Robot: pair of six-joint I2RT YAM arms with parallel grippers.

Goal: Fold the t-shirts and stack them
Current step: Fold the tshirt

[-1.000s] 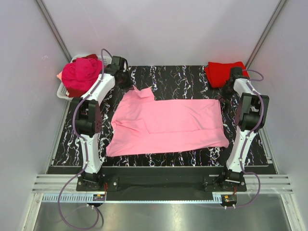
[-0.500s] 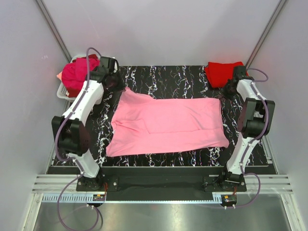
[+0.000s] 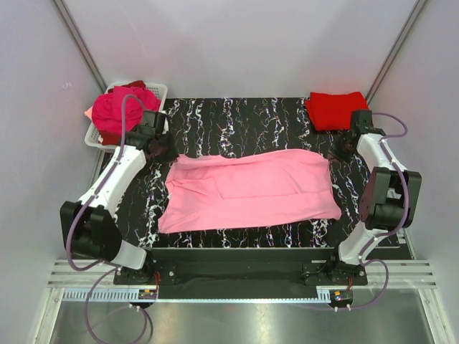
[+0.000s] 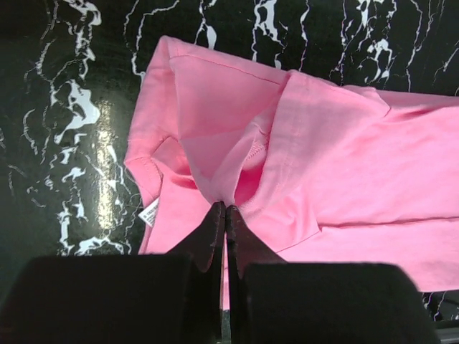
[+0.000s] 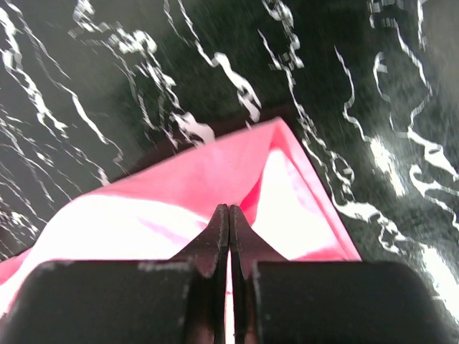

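The light pink t-shirt (image 3: 247, 190) lies spread across the black marbled mat. My left gripper (image 3: 163, 151) is shut on its far left corner; in the left wrist view (image 4: 225, 208) pink cloth (image 4: 344, 165) bunches at the tips and a small white label (image 4: 149, 213) shows. My right gripper (image 3: 338, 147) is shut on the far right corner, seen in the right wrist view (image 5: 228, 209) with pink cloth (image 5: 179, 186) pinched between the tips. A folded bright red t-shirt (image 3: 333, 110) lies at the back right. Magenta and dark red t-shirts (image 3: 118, 113) are piled at the back left.
A white mesh basket (image 3: 154, 89) holds the magenta pile at the back left corner. Grey walls close in on the left, right and back. The black mat's (image 3: 244, 118) far strip lies between the basket and the red shirt.
Both grippers have lifted the pink shirt's far edge a little. The far left sleeve flap that stuck out is now tucked in, and the shirt's outline is narrower.
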